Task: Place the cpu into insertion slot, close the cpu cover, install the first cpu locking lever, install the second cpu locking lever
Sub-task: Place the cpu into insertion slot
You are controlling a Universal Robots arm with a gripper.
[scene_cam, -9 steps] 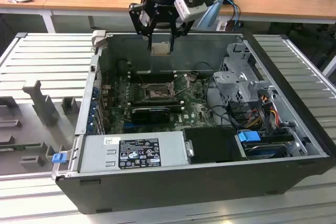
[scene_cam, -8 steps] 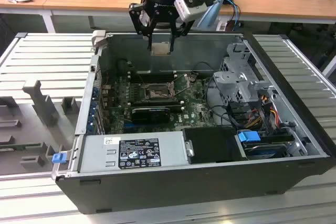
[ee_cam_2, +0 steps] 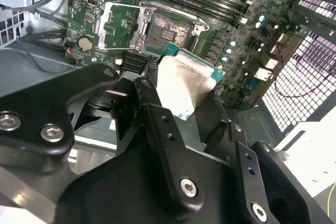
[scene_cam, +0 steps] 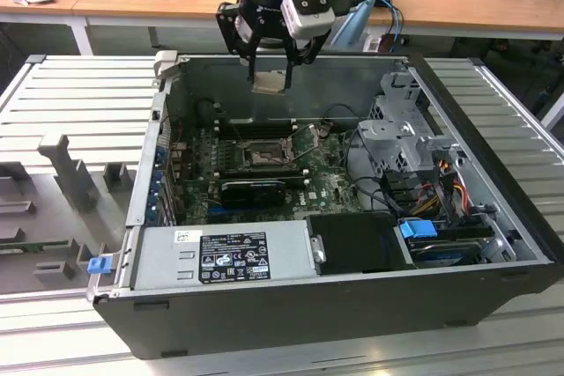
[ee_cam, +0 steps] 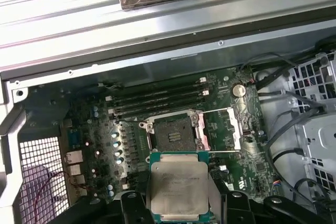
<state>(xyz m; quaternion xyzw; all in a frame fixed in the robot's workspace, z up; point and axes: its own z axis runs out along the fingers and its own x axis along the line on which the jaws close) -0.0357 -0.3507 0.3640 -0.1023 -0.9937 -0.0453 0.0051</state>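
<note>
One edge of the cpu (ee_cam_2: 184,85) behind the black jaws in the second wrist view

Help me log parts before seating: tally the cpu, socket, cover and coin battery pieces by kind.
cpu, held in the fingers: 1
insertion slot, empty: 1
cpu cover, swung open: 1
coin battery: 1
Total: 4

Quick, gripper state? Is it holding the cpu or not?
Gripper: shut on the cpu, held in the air, not yet in the insertion slot.
</note>
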